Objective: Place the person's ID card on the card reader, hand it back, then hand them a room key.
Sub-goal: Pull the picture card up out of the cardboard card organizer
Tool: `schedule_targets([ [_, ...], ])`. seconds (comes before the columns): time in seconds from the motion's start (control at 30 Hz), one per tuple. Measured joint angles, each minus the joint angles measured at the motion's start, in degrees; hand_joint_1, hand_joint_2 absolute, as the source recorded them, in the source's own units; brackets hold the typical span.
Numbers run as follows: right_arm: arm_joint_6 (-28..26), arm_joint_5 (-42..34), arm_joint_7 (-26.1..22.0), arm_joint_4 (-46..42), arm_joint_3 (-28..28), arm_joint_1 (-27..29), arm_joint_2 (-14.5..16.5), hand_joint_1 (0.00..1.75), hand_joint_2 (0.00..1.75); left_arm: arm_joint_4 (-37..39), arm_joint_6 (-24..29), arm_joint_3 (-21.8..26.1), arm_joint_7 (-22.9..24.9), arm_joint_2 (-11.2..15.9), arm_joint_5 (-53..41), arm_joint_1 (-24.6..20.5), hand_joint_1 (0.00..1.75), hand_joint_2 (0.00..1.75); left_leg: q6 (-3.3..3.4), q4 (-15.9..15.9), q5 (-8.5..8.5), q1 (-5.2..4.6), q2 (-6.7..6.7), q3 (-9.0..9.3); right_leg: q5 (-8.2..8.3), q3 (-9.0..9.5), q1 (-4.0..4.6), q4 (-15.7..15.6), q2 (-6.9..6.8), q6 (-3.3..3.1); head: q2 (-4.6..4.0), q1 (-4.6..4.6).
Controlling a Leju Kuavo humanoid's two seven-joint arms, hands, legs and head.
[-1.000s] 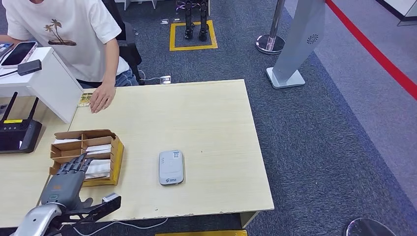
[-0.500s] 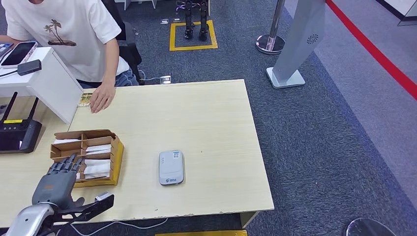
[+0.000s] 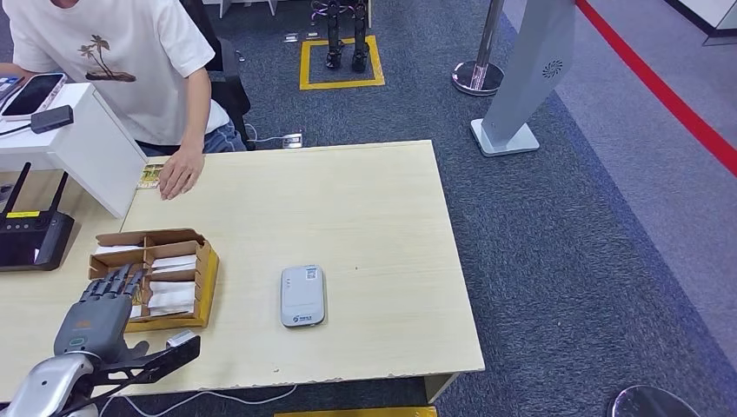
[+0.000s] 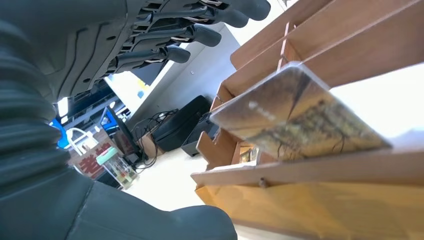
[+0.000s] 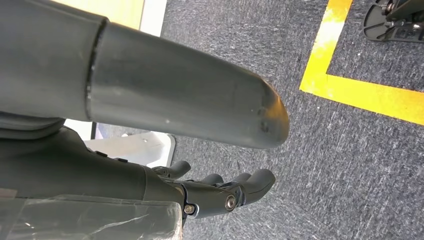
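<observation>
The grey card reader (image 3: 302,296) lies flat on the wooden table (image 3: 365,208), near its front. At the table's far left corner a person's hand (image 3: 180,172) rests beside a small yellowish card (image 3: 149,176). A cardboard tray (image 3: 205,276) with white cards in its compartments sits at the front left. My left hand (image 3: 97,311) hovers at the tray's near left corner, fingers straight and apart, holding nothing. Its fingers (image 4: 200,30) reach over the tray wall (image 4: 320,195), where a patterned card (image 4: 295,116) leans in a compartment. My right hand (image 5: 220,192) hangs over carpet, holding nothing.
A black router (image 3: 33,239) with antennas stands left of the tray on an adjoining desk. A white counter (image 3: 82,148) holding a phone rises at the far left. A grey sign stand (image 3: 521,78) and a metal post (image 3: 480,69) stand on the carpet beyond the table.
My left hand has shifted slightly left and up, still at the tray's near left corner. The person's hand and the card reader have stayed put.
</observation>
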Motion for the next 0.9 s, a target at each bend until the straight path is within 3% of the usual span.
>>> schedule_targets([
  [0.43,0.0,0.0,0.0,0.0,0.0,0.0,0.0,0.00,0.00,0.1,0.9,0.0,-0.3,-1.8,0.0,-1.0,0.00,1.75,0.00,0.0,0.00,0.00,0.01,0.00,0.00,-0.01,0.00,0.0,0.01,0.00,0.00,0.00],
  [0.47,0.0,0.0,0.0,0.0,0.0,0.0,0.0,0.00,0.00,0.1,0.9,0.0,-0.3,-1.8,0.0,-1.0,0.07,1.75,0.00,0.0,0.00,0.00,0.01,0.00,0.00,-0.01,0.00,0.0,0.01,0.00,0.00,0.00],
  [0.57,0.0,0.0,0.0,0.0,0.0,0.0,0.0,0.00,0.00,0.1,0.9,0.0,-0.3,-1.9,0.0,-1.0,1.38,1.75,0.00,0.0,0.00,0.00,0.01,0.00,0.00,-0.01,0.00,0.0,0.01,0.00,0.00,0.00],
  [0.6,0.0,0.0,0.0,0.0,0.0,0.0,0.0,0.00,0.00,0.1,1.0,0.0,-0.4,-2.0,0.1,-1.0,1.75,1.75,0.00,0.0,0.00,0.00,0.01,0.00,0.00,-0.01,0.00,0.0,0.01,0.00,0.00,0.00],
  [0.9,0.1,0.0,0.0,0.0,0.0,0.0,0.0,0.00,0.00,0.1,1.4,0.0,-0.8,-2.1,0.6,-1.0,1.75,1.75,0.00,0.0,0.00,0.00,0.01,0.00,0.00,-0.01,0.00,0.0,0.01,0.00,0.00,0.00],
])
